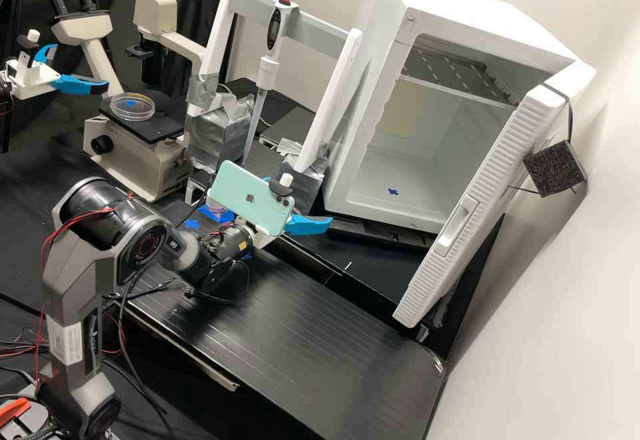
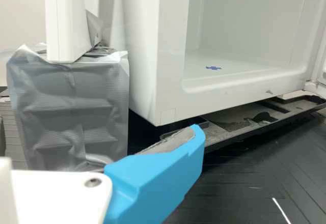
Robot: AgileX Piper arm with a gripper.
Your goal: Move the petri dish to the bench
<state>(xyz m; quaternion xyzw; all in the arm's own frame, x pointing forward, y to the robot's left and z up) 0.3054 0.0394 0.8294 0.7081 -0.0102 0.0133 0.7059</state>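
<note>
On the dark stage [image 1: 165, 128] of the microscope [image 1: 137, 160], the petri dish [image 1: 133, 108] is seen lying flat, with bare plate left beside it before the stage's edge is met. Well apart from it, the gripper [image 1: 299, 200] is held out near the incubator [image 1: 373, 153]. Its blue fingers [image 2: 158, 178] are spread apart, with nothing gripped between them; how wide the gap is cannot be told exactly, since one finger is partly covered by the phone [image 1: 248, 197] mounted on the wrist. Close to that side, the tape-wrapped foot [image 2: 71, 112] of the pipette stand [image 1: 327, 103] is passed at the incubator's side wall. The incubator's front is left open, its door [image 1: 477, 207] swung out past the bench's far side. A broad run of grooved black bench [image 1: 300, 340] is stretched between the arm and the door, bounded by a rounded corner near the wall.
</note>
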